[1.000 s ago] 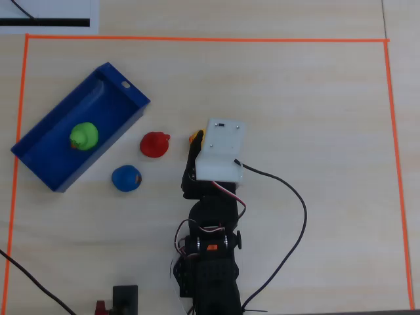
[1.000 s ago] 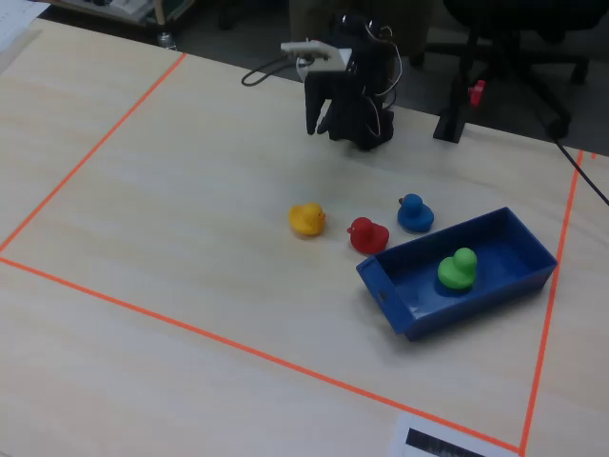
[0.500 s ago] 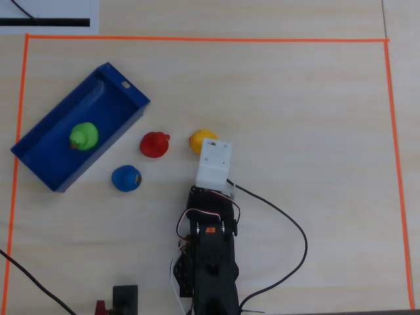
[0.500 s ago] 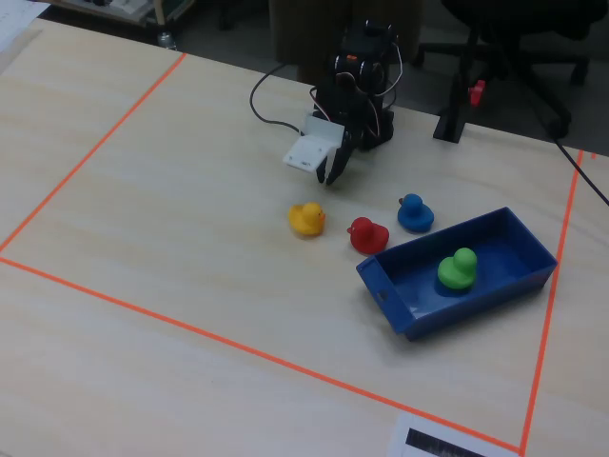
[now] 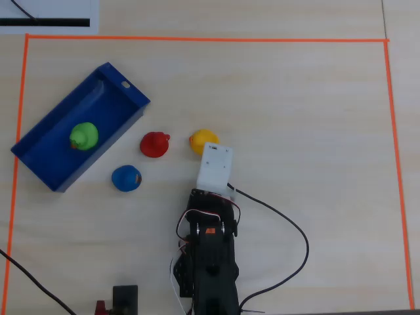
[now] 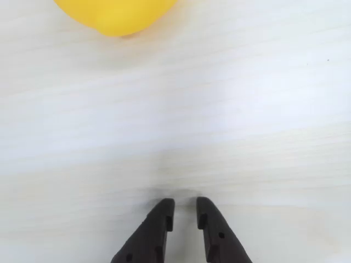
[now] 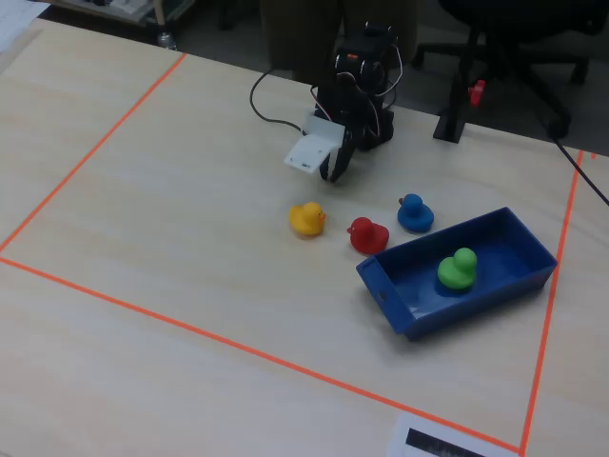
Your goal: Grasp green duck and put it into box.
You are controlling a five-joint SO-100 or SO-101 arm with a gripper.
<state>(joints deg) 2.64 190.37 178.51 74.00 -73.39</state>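
Note:
The green duck [image 5: 84, 136] sits upright inside the blue box [image 5: 125, 85] at the left of the overhead view. In the fixed view the duck [image 7: 458, 269] is in the middle of the box [image 7: 447, 322]. My gripper [image 6: 185, 205] is drawn back near the arm's base, low over bare table, its jaws nearly together with only a narrow gap and nothing between them. In the fixed view the gripper [image 7: 333, 173] hangs below the white wrist camera housing [image 7: 311, 152]. In the overhead view that housing [image 5: 215, 165] hides the gripper. The gripper is far from the box.
A yellow duck [image 5: 201, 140] sits just ahead of the gripper, at the top edge of the wrist view [image 6: 118, 13]. A red duck [image 5: 155, 144] and a blue duck [image 5: 126, 178] stand on the table beside the box. Orange tape [image 5: 197, 39] borders the work area.

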